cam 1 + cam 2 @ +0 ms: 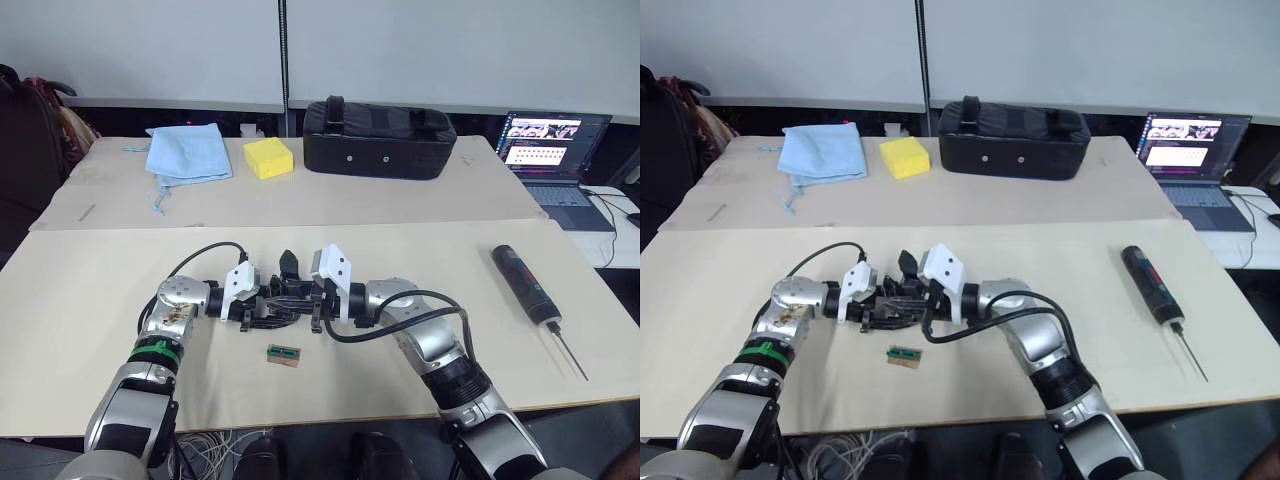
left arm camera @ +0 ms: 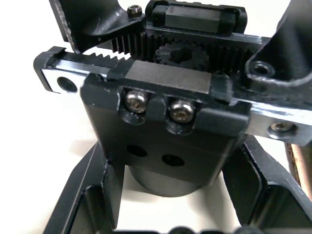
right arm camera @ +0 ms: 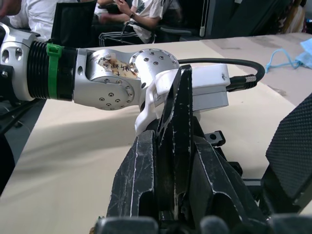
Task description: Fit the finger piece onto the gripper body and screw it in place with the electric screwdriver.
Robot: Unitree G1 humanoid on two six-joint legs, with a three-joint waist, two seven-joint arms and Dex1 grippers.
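Observation:
Both grippers meet at the middle of the near table. My left gripper [image 1: 258, 306] is shut on the gripper body [image 2: 170, 141], a black block with a toothed rack, a small gear and two screws on its face. My right gripper [image 1: 312, 298] is shut on the finger piece [image 3: 178, 117], a black tapered wedge standing upright between its fingers [image 3: 139, 175]. The finger piece [image 1: 290, 266] sits right over the gripper body [image 1: 284, 304]; I cannot tell whether they touch. The electric screwdriver [image 1: 528, 283] lies on the table far to the right, its bit pointing toward the near edge.
A small green-and-tan block [image 1: 283, 355] lies just in front of the grippers. On the far table are a blue cloth [image 1: 188, 152], a yellow sponge [image 1: 268, 158] and a black zipped case [image 1: 378, 138]. An open laptop [image 1: 555, 150] stands at the far right.

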